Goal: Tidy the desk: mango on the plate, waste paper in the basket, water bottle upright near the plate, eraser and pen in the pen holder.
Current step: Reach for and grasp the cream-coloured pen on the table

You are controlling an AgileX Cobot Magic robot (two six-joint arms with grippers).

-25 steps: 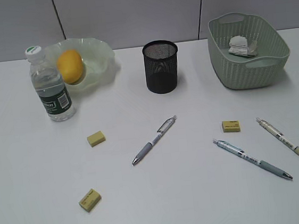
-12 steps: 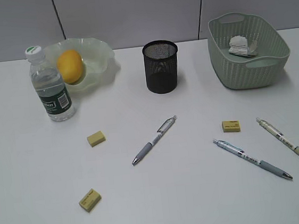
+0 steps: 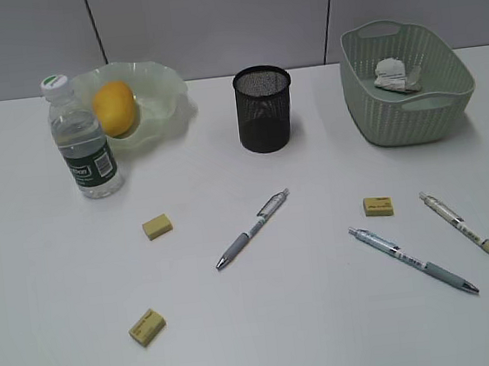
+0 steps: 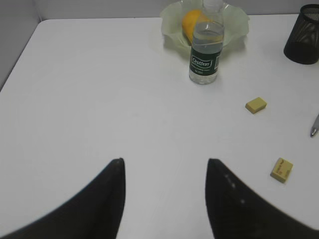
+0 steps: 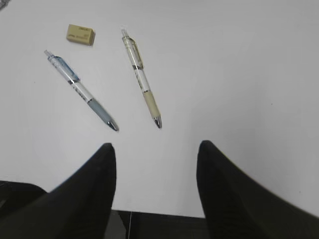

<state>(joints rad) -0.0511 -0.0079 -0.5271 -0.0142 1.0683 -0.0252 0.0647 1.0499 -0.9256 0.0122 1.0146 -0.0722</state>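
The mango (image 3: 115, 108) lies in the translucent wavy-rimmed plate (image 3: 162, 85) at the far left of the desk (image 3: 328, 314), and the water bottle (image 3: 82, 141) stands upright just in front of the plate, its cap on. The waste paper (image 3: 395, 75) sits inside the green woven-pattern basket (image 3: 413, 117) at the far right. Between them stands the black mesh pen holder (image 3: 264, 109), and nothing can be seen sticking out of it.

On the open desk lie three yellow erasers: one (image 3: 157, 226) below the bottle, one (image 3: 147, 326) nearer to the camera, one (image 3: 378, 206) on the right side. A grey pen (image 3: 252, 228) lies at a slant near the middle; a blue-tinted pen (image 3: 413, 260) and a cream-coloured pen (image 3: 474, 235) lie almost parallel on the right, beside the third eraser.

The exterior view shows no arm at all (both grippers appear only in their own wrist cameras). The left gripper (image 4: 164, 172) hovers above bare desk, its dark fingers (image 4: 107, 191) apart with nothing between them; ahead of it are the bottle, hiding part of the mango, and the two left erasers. The right gripper (image 5: 156, 154) also has its fingers (image 5: 97, 174) apart and empty, above the near edge of the desk, with the two right pens and the eraser in front of it.
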